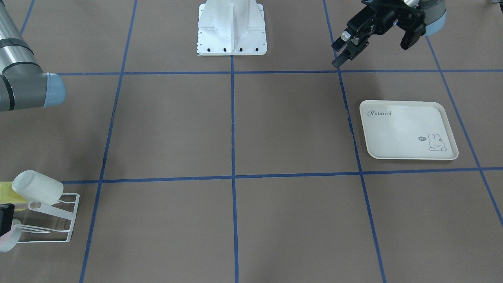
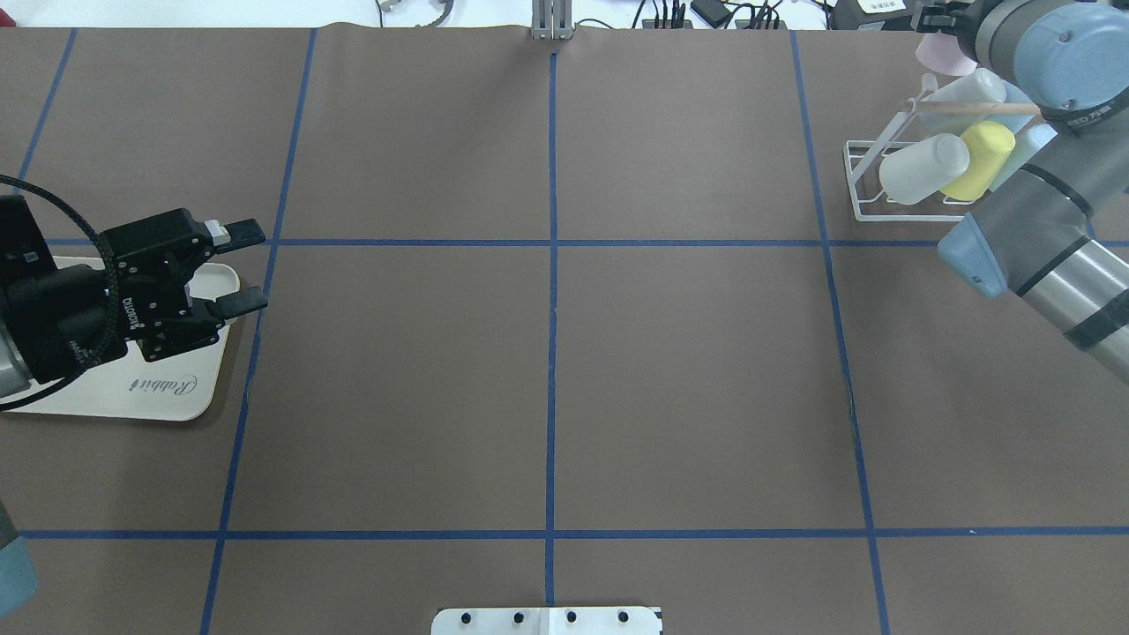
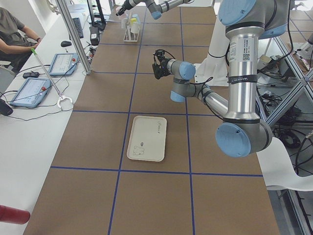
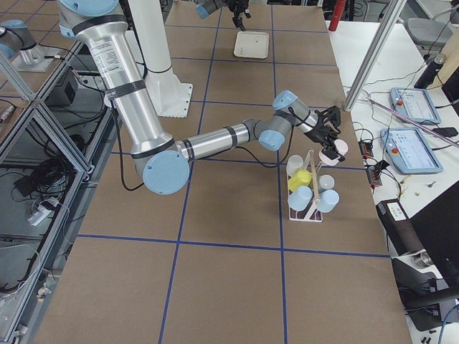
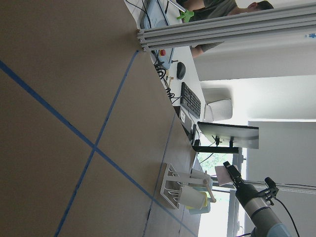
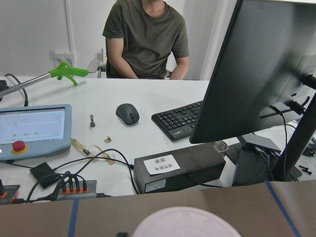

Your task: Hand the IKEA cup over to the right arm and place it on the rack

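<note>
The right claw is clamped on a pink cup. It holds the cup in the air just past the rack, near the table's far edge, where the white desk begins. The right-side view shows claw, cup and rack together. Overhead, the right arm covers part of the rack and most of the cup. The front-facing view cuts both off at its left edge. The right wrist camera catches only the cup's pale rim at the bottom, with a monitor, a keyboard and a seated person beyond.

The rack stands close to that far edge on the robot's right. It carries a white cup and a yellow cup, among others, tipped on their sides. A metal post rises at the edge near the claw.

The left claw hangs raised near the tray on the robot's left, jaws spread, holding nothing. Between tray and rack stretches a broad run of brown table crossed by blue tape lines.
</note>
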Available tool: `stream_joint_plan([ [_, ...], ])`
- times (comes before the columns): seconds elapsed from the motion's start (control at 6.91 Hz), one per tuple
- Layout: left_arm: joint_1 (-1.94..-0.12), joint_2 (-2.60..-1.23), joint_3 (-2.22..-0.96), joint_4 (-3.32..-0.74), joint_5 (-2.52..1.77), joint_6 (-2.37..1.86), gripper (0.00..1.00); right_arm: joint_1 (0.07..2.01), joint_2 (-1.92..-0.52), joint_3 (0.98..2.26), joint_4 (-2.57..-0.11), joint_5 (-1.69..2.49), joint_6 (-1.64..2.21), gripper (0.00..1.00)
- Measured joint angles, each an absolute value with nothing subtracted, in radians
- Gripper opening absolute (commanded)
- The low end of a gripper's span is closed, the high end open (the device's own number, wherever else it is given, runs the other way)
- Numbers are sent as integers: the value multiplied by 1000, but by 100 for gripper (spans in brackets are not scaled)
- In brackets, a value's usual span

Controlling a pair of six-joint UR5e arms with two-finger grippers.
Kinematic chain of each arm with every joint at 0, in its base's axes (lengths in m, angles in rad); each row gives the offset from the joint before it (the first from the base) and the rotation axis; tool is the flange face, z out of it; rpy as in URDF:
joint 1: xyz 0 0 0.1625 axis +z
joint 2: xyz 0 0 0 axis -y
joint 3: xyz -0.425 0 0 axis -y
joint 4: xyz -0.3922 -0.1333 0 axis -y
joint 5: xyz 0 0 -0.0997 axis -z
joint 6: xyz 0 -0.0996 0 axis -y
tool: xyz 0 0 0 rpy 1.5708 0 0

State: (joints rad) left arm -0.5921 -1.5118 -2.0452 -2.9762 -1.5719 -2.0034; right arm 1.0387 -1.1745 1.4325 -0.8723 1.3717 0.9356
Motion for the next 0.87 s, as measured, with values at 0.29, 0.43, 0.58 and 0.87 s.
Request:
stream_joint_plan([
  [0.29,-592,-1503,-2046,-2977,-1573,-2003,100,1026,-1176,1408,-859,1372,936,0],
  [0.43,-592,-1502,-2046,-2977,-1573,-2003,100,1020,-1183,1404,-858,1372,936,0],
  [0.58,-592,-1502,-2045,-2977,-1572,-2003,100,1016,-1193,1403,-857,1372,937,0],
  [0.87,-592,-1502,-2044,-2977,-1572,-2003,100,1002,-1210,1401,-841,1367,938,0],
])
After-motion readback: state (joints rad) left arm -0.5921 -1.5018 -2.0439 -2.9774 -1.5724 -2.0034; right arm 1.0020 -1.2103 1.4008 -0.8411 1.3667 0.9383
